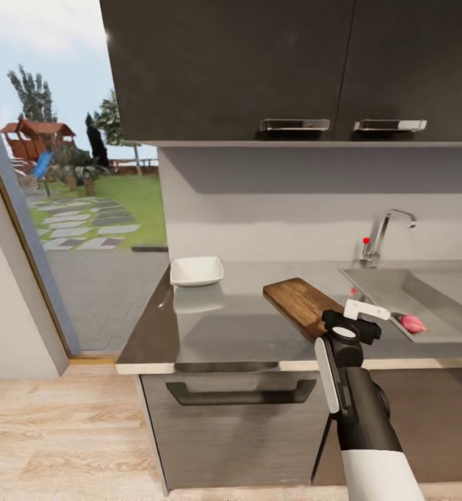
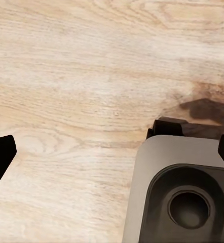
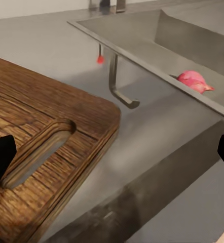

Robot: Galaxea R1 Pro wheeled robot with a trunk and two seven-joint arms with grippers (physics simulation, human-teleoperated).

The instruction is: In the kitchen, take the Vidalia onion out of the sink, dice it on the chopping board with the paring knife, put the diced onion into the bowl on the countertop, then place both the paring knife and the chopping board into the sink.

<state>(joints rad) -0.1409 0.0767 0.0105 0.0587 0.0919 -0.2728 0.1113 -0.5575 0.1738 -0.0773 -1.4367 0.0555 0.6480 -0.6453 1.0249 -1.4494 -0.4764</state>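
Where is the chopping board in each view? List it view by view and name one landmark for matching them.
Head view: chopping board lies mid-frame on the countertop, left of the sink, just beyond the right end effector.
Left wrist view: not in it; wooden floor there.
Right wrist view: lower left, slot handle near the camera.
Shared landmark: the pink onion in the sink.

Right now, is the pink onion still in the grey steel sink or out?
In. The pink onion lies inside the grey steel sink basin against its near wall; the right gripper hovers beside it, open, holding nothing.
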